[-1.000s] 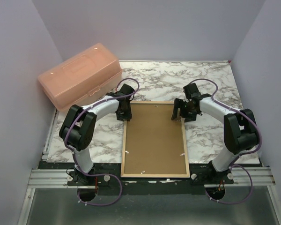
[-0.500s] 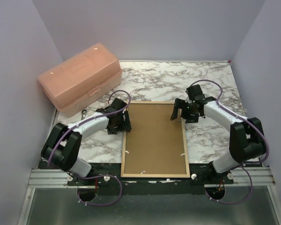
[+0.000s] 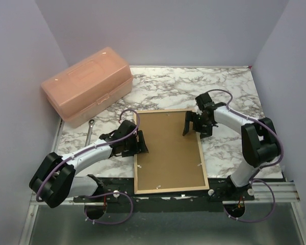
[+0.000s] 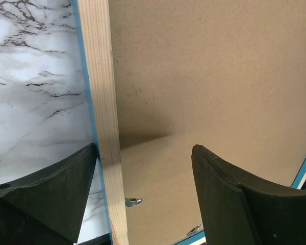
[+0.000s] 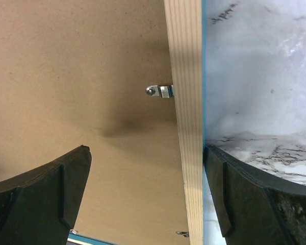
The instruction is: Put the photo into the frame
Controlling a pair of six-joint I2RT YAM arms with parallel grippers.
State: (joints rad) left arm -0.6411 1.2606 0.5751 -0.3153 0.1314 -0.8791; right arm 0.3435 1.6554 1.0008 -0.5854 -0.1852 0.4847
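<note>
The left jaws stand wide and hold nothing. They straddle the left rail of the frame [image 4: 104, 102], with one finger on the counter [image 4: 35, 76] side and the other over the brown backing board [image 4: 204, 76]. Farther off, the right jaws (also wide and empty) straddle the opposite rail, with a turn clip [image 5: 160, 91] just ahead of them. The frame lies face down between the two, its long axis running away from the arm bases and slightly skewed. Each arm is close to its own rail. The photo is not in sight, and I cannot tell whether it lies under the board.
</note>
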